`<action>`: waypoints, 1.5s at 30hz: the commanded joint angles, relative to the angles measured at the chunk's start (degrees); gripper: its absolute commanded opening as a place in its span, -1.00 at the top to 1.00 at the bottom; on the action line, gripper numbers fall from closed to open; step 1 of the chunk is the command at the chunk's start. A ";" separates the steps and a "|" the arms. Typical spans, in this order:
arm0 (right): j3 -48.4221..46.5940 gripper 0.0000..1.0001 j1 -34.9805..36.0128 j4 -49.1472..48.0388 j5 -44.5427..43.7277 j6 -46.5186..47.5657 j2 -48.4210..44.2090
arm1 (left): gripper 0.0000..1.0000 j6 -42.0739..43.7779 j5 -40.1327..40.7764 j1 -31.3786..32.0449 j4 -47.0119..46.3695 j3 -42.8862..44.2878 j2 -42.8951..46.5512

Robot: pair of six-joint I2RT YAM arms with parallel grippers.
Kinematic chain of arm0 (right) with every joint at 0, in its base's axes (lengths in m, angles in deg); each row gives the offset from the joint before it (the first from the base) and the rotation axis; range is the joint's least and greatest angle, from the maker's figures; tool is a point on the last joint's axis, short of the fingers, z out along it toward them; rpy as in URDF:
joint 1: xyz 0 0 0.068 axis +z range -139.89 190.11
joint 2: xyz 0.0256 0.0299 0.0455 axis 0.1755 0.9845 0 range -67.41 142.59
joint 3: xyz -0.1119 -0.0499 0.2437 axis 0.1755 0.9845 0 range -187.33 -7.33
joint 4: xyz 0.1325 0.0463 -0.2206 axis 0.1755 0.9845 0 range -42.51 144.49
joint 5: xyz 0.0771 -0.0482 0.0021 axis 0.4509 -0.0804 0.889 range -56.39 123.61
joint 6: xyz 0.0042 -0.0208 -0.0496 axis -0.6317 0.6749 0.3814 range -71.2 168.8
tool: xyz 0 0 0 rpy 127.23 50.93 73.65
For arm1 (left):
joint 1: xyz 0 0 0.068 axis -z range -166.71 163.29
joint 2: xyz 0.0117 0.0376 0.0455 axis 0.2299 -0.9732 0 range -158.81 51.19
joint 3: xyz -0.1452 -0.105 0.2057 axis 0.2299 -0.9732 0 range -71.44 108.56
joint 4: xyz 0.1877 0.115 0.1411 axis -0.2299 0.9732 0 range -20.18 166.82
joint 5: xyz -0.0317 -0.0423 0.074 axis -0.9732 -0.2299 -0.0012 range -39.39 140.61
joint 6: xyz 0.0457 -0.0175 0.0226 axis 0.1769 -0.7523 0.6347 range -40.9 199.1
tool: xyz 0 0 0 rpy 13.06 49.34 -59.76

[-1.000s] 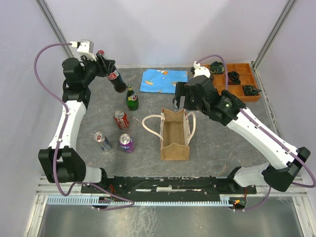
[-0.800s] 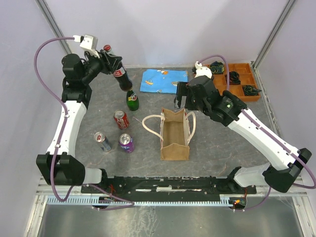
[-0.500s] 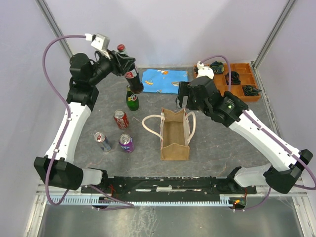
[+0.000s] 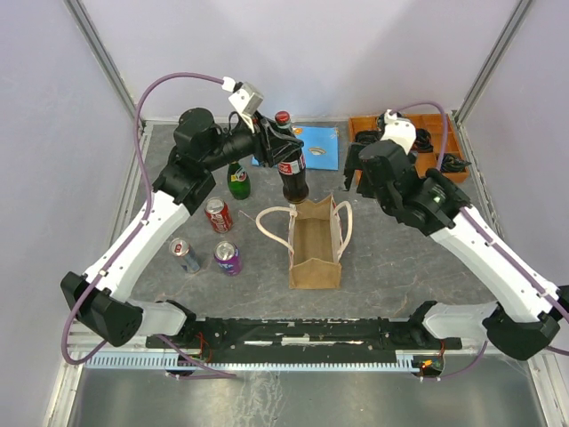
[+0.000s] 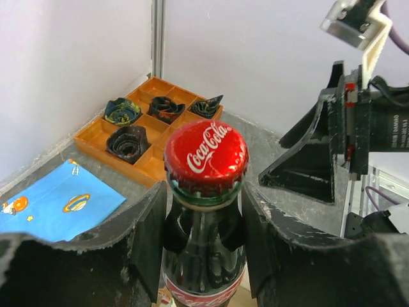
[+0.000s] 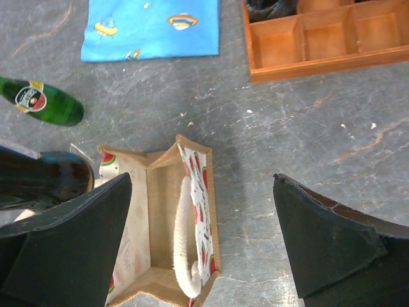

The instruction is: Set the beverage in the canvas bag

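Note:
The beverage is a dark cola bottle (image 4: pixel 291 169) with a red cap (image 5: pixel 206 153). My left gripper (image 4: pixel 274 142) is shut on its neck, one finger (image 5: pixel 148 233) on each side just below the cap. The bottle hangs a little tilted, its base over the far end of the canvas bag (image 4: pixel 314 246). The bag is a tan tote with white rope handles, and its mouth (image 6: pixel 160 217) gapes upward. My right gripper (image 4: pixel 356 169) hovers open behind the bag's far right corner. In its view (image 6: pixel 201 185) the bag sits below and the bottle's dark base (image 6: pixel 48 176) at the left.
A green bottle (image 4: pixel 236 179) stands left of the bag. Three cans are nearer: red (image 4: pixel 217 214), purple (image 4: pixel 228 257) and silver-blue (image 4: pixel 185 254). A blue printed cloth (image 6: pixel 153 29) lies at the back. An orange compartment tray (image 6: pixel 307 64) sits back right.
My left arm has swung right, carrying the cola bottle from the far left corner to above the bag's far end. My right gripper has drawn back a little from the bag, still open.

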 commanded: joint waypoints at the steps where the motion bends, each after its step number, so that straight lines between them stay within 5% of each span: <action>1: -1.01 -0.99 -0.79 1.81 -5.99 -1.81 -3.48 | 0.95 -1.45 0.30 2.28 -9.69 2.87 1.68; 20: -0.07 -0.99 -4.52 8.34 -6.16 -6.79 -5.85 | 0.95 -1.22 4.80 13.38 -20.21 -10.57 -2.59; 45: 0.83 -0.99 -6.34 9.52 -6.53 -7.14 -7.94 | 0.95 10.63 13.70 16.27 -32.70 -17.90 -12.76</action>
